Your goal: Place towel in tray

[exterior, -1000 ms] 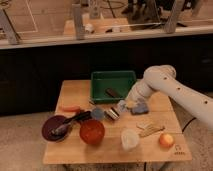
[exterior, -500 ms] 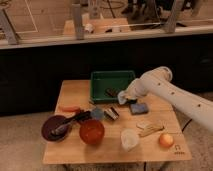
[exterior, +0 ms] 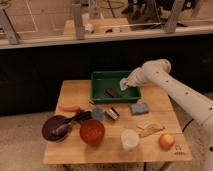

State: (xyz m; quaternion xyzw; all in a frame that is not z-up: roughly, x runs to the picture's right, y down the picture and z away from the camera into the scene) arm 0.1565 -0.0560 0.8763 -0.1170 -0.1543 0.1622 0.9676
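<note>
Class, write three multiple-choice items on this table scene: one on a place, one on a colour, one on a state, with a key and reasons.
1. Where is the pincer?
A. above the green tray
B. beside the red bowl
C. off the table

2. What colour is the sponge?
A. yellow
B. blue
C. black

3. How does the white cup stand?
A. on its side
B. upside down
C. upright

Key: 1 A, the pincer hangs over the tray's right part with the towel; 2 B, it looks blue; 3 C, its mouth faces up.
</note>
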